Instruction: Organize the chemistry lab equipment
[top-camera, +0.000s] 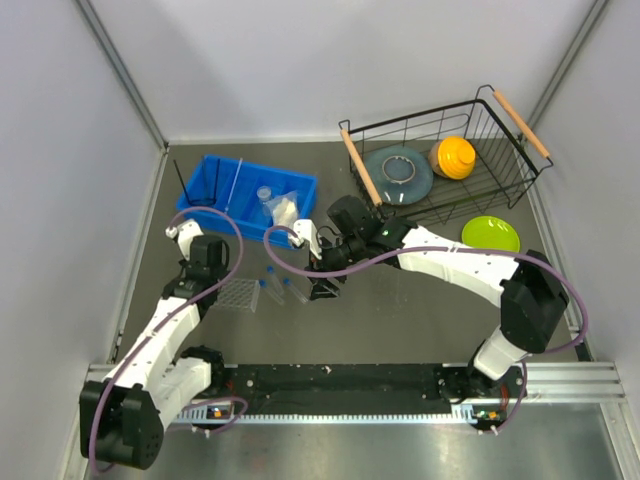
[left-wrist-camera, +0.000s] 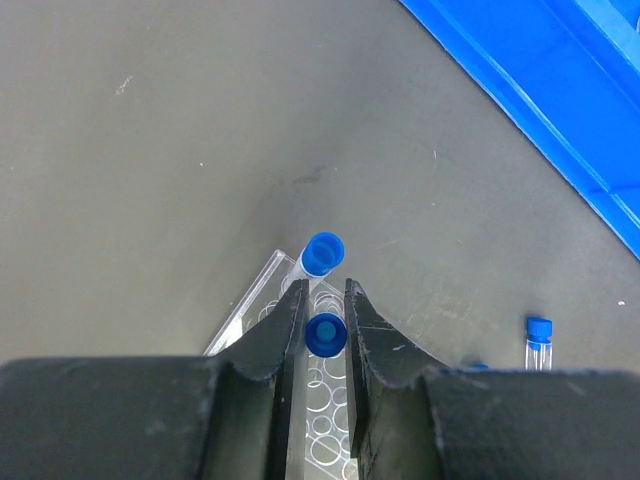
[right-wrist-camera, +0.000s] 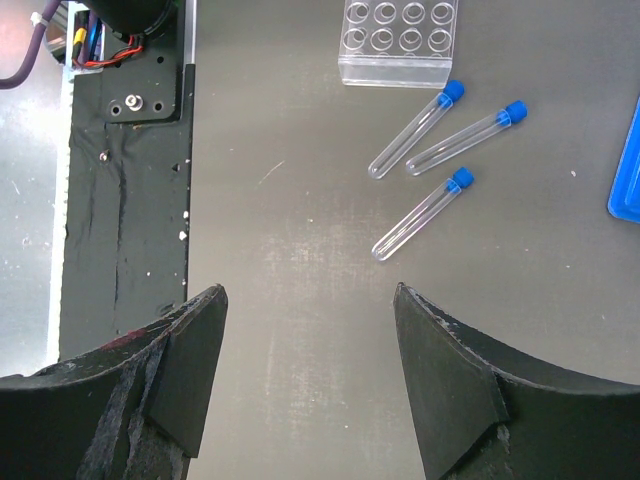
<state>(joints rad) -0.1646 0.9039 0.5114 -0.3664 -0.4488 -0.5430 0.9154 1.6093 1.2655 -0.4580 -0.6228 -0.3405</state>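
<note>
- Two arms reach over the grey tabletop (top-camera: 400, 322), the left one near the left side and the right one stretched across toward the middle.
- Left end effector (left-wrist-camera: 324, 300) hangs over the clear rack (right-wrist-camera: 398, 40), its fingers (left-wrist-camera: 285, 330) clamped on the blue cap of the held tube (left-wrist-camera: 326, 335).
- Just beyond it, a racked tube (left-wrist-camera: 322, 253) stands upright in a hole at the rack's end.
- Right end effector (right-wrist-camera: 310, 380) hovers with its fingers spread wide and nothing between them.
- Three loose tubes (right-wrist-camera: 420, 215) lie flat on the tabletop just right of the rack, near that open end effector.
- Far left, a blue bin (top-camera: 300, 186) holds a clear cup (top-camera: 265, 194) and a white packet (top-camera: 285, 210).
- Far right, a wire basket (top-camera: 521, 124) holds a grey dish (top-camera: 398, 170) and an orange dish (top-camera: 455, 156); a green dish (top-camera: 490, 233) sits on the tabletop just near of it.
</note>
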